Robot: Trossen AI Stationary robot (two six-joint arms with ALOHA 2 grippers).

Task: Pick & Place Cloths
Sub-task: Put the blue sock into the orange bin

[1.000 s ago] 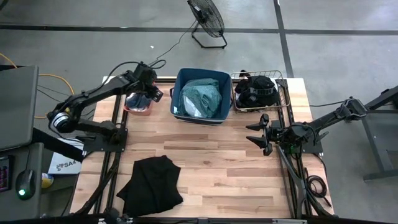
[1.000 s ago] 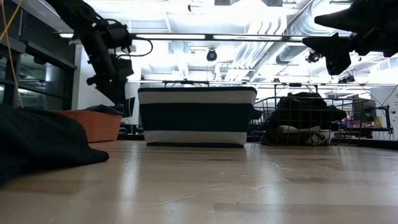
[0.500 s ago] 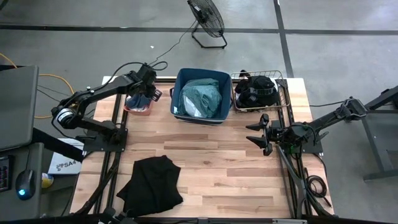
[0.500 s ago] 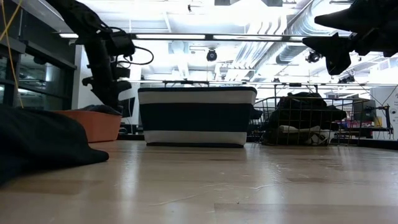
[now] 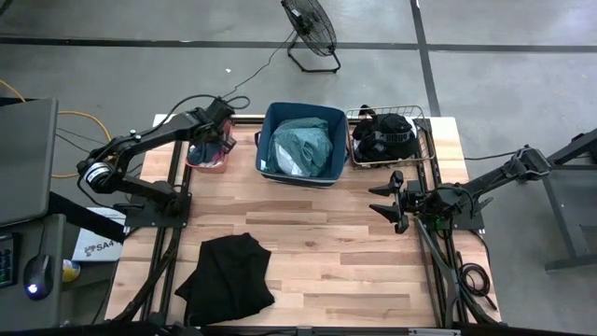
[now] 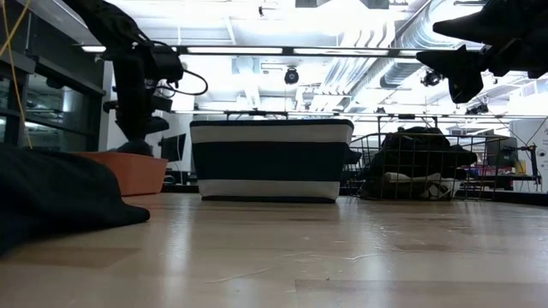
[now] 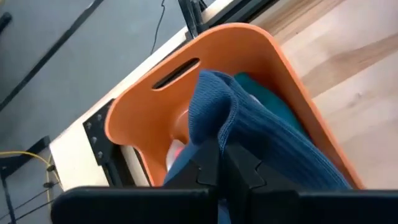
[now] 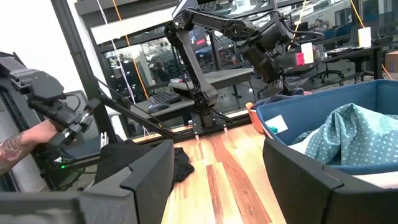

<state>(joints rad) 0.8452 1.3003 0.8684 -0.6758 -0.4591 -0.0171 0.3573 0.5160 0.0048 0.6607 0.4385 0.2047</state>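
My left gripper (image 7: 222,152) hangs over the orange bin (image 5: 207,161) at the table's far left and is shut on a blue ribbed cloth (image 7: 267,137). A teal piece (image 7: 264,93) lies in that bin under it. My right gripper (image 5: 387,199) hovers open above the table's right side and touches nothing. A large black cloth (image 5: 227,275) lies crumpled on the near left of the table. The navy bin (image 5: 266,140) holds a teal-grey dotted cloth (image 5: 303,145). Black cloths (image 5: 387,135) fill the wire basket (image 5: 427,140). My left gripper pinches the blue ribbed cloth at a bunched fold (image 7: 214,124) between its two fingers, coming from above and pointing down into the orange bin (image 7: 143,112). The cloth drapes slack over and around the fingers, its lower part lying inside the bin.
The three bins stand in a row along the far edge. Bare wood (image 5: 336,243) lies between the black cloth and my right arm. A floor fan (image 5: 312,28) stands beyond the table. A person's forearm (image 8: 18,146) shows off the table in the right wrist view.
My left gripper has moved toward the table's left edge and down over the orange bin, tipping from a slant to nearly straight down, and has just closed on the blue cloth. My right arm has kept still.
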